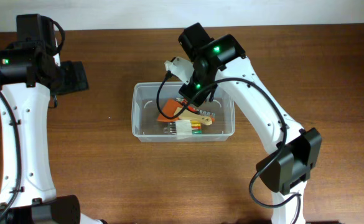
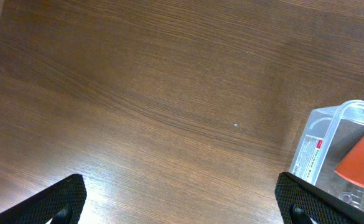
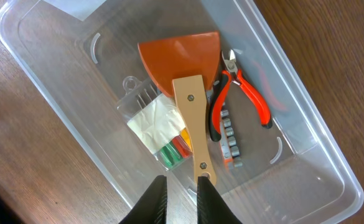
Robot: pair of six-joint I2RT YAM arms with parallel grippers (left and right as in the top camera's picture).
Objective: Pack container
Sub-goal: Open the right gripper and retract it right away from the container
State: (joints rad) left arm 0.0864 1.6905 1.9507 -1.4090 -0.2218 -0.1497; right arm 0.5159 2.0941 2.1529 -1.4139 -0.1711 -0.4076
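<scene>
Left of the clear plastic rectangular container (image 1: pixel 145 102), the left gripper (image 2: pixel 182 202) hovers over the brown wooden table (image 2: pixel 138 93), jaws wide apart. The container sits mid-table. Above it, the right gripper (image 3: pixel 182 185) holds its fingers nearly together well above the handle end of the wood-handled orange scraper (image 3: pixel 182 59); they are empty.

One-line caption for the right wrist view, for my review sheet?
Right gripper poised over the clear container, high above the wooden handle end of an orange scraper lying beside red-handled pliers.
</scene>
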